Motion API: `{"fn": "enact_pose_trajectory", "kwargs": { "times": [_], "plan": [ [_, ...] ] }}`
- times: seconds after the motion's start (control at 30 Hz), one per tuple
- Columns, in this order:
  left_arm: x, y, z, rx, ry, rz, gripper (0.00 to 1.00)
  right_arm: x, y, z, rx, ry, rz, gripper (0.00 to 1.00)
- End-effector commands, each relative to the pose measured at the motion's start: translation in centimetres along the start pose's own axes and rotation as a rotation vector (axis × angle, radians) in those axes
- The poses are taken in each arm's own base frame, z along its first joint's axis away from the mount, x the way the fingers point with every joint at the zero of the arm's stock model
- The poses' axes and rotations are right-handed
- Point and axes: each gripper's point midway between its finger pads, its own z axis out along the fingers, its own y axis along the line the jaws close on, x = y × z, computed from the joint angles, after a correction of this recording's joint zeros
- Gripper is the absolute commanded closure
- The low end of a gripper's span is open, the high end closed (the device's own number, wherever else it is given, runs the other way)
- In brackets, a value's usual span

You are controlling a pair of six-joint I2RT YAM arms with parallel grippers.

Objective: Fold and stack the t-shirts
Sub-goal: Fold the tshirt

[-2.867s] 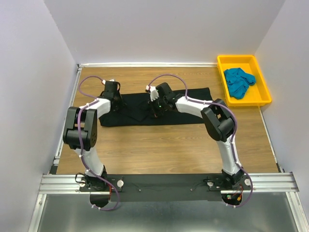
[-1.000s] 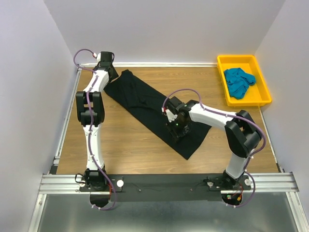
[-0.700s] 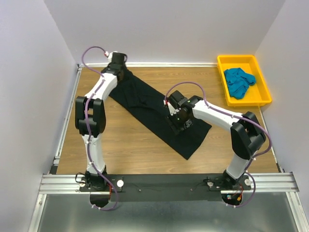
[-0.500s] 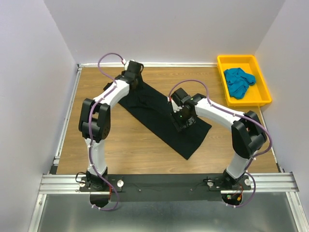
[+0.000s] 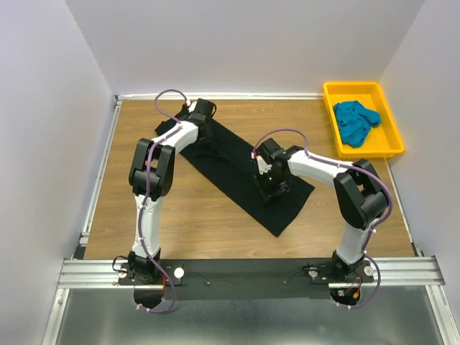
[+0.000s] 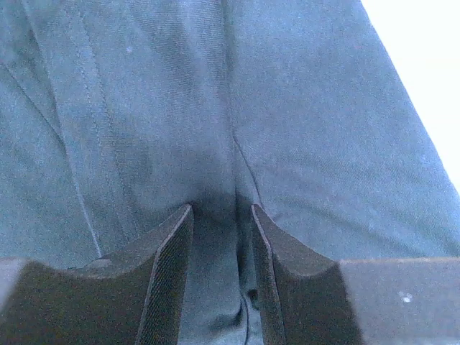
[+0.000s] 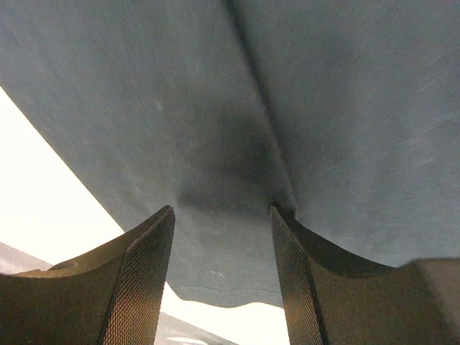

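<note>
- Across table (image 5: 187,215), from far left to near right, black shirt (image 5: 230,162) is laid slantwise, likely to be straightened before folding.
- Left gripper (image 6: 221,208) is part open on the cloth near its far-left end; right gripper (image 7: 223,210) is held wide, tips on cloth.
- Teal shirt (image 5: 355,121) is seen bunched in tray (image 5: 394,147), far right.
- No writing can be read.

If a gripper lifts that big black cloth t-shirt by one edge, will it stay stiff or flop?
Probably flops: the black cloth t-shirt lies flat with soft creases. Likely light, and its spread-out tail would drag over the wooden table.
</note>
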Motion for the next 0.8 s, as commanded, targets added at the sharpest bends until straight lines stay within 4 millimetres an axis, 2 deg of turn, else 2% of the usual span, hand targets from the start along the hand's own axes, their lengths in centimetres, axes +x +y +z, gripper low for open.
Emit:
{"fn": "enact_pose_trajectory", "kwargs": {
  "times": [0.0,0.13,0.2,0.27,0.3,0.37,0.43,0.47,0.53,0.6,0.63,0.77],
  "plan": [
    [0.4,0.9,2.7,-0.07,0.018,0.035,0.55,2.1,1.9,1.6,-0.094,0.061,0.023,0.37],
    [-1.7,-0.1,3.9,-0.036,0.004,0.078,0.55,3.4,4.2,2.7,-0.144,0.086,0.034,0.38],
    [-2.4,-0.4,4.3,-0.03,0.002,0.105,0.54,4.2,6.3,3.3,-0.162,0.109,0.039,0.38],
    [-3.3,-1.1,4.7,-0.01,-0.013,0.128,0.54,4.0,8.0,3.8,-0.174,0.102,0.038,0.38],
    [-3.7,-1.3,4.8,-0.004,-0.021,0.15,0.54,4.2,9.5,4.1,-0.177,0.105,0.05,0.38],
    [-4.8,-2.3,5.0,0.034,-0.045,0.178,0.54,3.4,11.6,4.7,-0.185,0.085,0.071,0.38],
    [-5.7,-3.4,5.3,0.08,-0.07,0.216,0.53,2.4,12.0,5.6,-0.155,0.058,0.076,0.39],
    [-6.5,-4.2,5.4,0.11,-0.093,0.228,0.53,1.3,12.8,5.7,-0.159,0.035,0.078,0.39],
    [-7.3,-5.8,5.6,0.181,-0.127,0.238,0.52,0.5,12.9,6.8,-0.14,0.031,0.087,0.4],
    [-7.6,-6.5,5.9,0.215,-0.145,0.236,0.49,-1.2,13.7,6.7,-0.144,-0.002,0.088,0.4],
    [-7.8,-6.8,5.9,0.227,-0.152,0.232,0.48,-1.4,14.0,6.8,-0.144,-0.005,0.09,0.4],
    [-8.6,-7.2,5.2,0.236,-0.176,0.224,0.33,-3.3,14.9,3.9,-0.165,-0.085,0.095,0.39]
  ]
}}
